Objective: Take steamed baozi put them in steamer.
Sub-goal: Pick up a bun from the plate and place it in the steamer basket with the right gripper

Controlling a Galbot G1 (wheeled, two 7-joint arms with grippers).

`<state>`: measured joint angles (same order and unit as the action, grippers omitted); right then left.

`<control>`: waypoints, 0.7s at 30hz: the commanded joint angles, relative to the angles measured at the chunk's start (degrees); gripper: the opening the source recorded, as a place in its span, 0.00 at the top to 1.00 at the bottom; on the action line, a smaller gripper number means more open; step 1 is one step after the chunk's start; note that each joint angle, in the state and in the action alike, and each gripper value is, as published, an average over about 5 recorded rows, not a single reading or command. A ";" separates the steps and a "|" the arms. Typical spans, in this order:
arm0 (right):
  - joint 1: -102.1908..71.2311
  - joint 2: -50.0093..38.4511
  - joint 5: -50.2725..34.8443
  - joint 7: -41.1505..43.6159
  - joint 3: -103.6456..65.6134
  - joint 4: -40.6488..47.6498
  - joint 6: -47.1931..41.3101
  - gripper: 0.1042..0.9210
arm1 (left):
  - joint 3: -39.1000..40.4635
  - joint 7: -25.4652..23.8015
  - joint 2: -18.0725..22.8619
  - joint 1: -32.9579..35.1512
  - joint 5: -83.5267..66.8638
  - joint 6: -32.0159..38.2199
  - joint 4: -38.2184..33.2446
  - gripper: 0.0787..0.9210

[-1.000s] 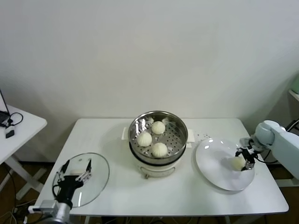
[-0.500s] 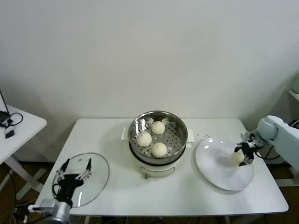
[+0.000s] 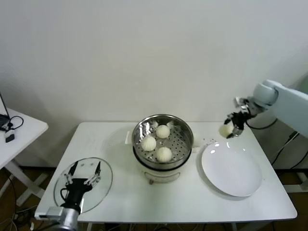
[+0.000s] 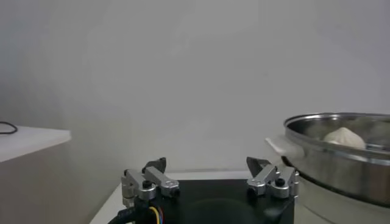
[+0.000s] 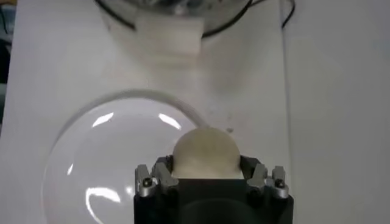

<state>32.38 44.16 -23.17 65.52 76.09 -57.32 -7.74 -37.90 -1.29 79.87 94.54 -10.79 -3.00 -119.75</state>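
The steamer (image 3: pixel 162 126) is a shiny perforated steel basket on a white cooker base in the middle of the table. Three cream-white baozi (image 3: pixel 164 154) lie in it. My right gripper (image 3: pixel 229 128) is shut on the fourth baozi (image 3: pixel 225 130) and holds it in the air above the far edge of the white plate (image 3: pixel 232 170), right of the steamer. In the right wrist view the baozi (image 5: pixel 205 153) sits between the fingers above the plate (image 5: pixel 116 164). My left gripper (image 3: pixel 83 177) is open and empty above the glass lid (image 3: pixel 98 190) at the front left.
A white side table (image 3: pixel 19 130) with cables stands at the far left. The steamer's rim (image 4: pixel 341 122) and one baozi (image 4: pixel 344 136) show in the left wrist view. The white wall is close behind the table.
My right gripper has lifted the baozi off the plate and carried it up and back toward the steamer. The plate now holds nothing. The left arm has barely shifted.
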 commanded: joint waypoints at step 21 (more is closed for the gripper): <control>10.11 23.18 -26.74 -6.07 18.03 -4.10 -8.62 0.27 | 1.17 1.00 2.32 0.83 0.20 1.52 -1.41 0.12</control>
<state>44.06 63.48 -46.23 60.86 91.17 -59.78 -15.13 -36.78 -0.47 81.98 95.28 -10.44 -1.59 -121.21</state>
